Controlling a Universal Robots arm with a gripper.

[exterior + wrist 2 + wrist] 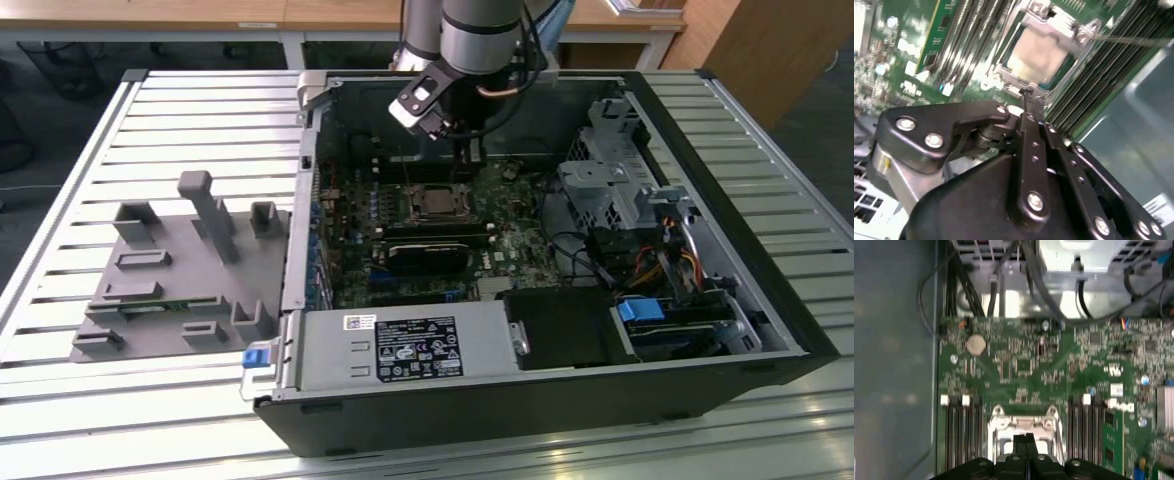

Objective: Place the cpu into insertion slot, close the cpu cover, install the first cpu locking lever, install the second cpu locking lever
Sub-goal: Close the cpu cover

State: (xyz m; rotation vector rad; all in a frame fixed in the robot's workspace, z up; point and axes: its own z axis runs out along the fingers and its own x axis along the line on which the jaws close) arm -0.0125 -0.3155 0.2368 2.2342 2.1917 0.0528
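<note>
Inside the open computer case, the insertion slot (437,203) sits on the green motherboard. The cpu (1040,52) lies in it, dull silver-grey top up. The cpu cover (1081,34) lies as a silver frame around it, with the chip showing through its window. A thin silver locking lever (1134,41) runs out from the cover's corner. My gripper (466,152) hangs just above the socket's far edge. In both wrist views the black fingers (1025,438) are pressed together, with their tips (1027,94) close over the cover's rim (999,426) and nothing between them.
Memory slots (959,440) flank the socket. A black card (434,250) lies in front of it, with a power supply (400,350) nearer still. A drive cage and cables (627,210) fill the exterior view's right. A grey fixture with posts (174,270) stands outside the case at the left.
</note>
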